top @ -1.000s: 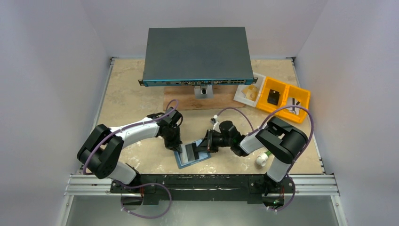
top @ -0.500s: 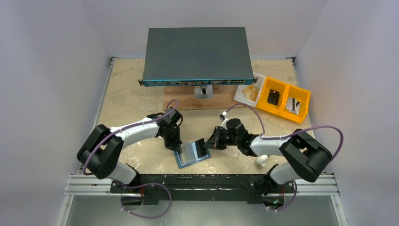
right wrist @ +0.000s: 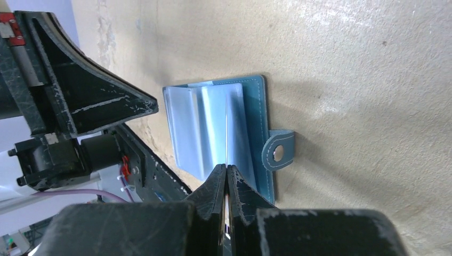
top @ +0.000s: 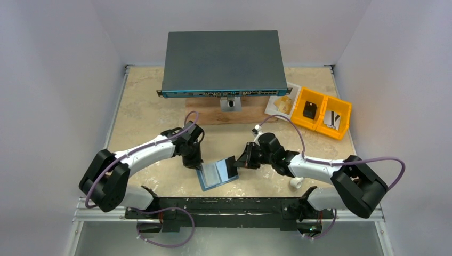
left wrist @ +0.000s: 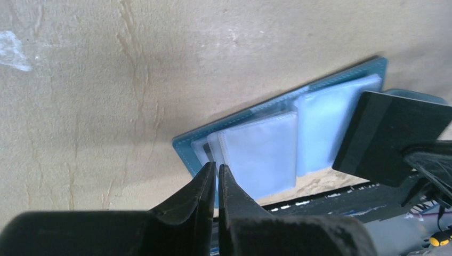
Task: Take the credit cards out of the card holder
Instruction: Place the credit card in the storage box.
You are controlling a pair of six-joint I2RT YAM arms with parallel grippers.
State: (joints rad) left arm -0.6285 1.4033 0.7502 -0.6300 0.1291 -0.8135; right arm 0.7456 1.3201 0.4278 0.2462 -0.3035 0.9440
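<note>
Left wrist and top external views show the dark credit card (left wrist: pixel 392 136) face the right claw (right wrist: pixel 227 170) pinches; left claw (left wrist: pixel 216 172) closed at card holder (top: pixel 212 176)'s ten o'clock.

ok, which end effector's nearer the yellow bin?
Right. Right end effector, pinching a credit card, is at the card holder's edge facing the yellow bin; left end effector at the opposite edge.

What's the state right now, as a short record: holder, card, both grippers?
card holder: open, flat on the table, inside facing up
sleeves: clear, pale; how many cards are inside is unclear
left gripper: shut, tips at the holder's left edge
right gripper: shut on a dark card
dark card: tilted up over the holder's right half
</note>
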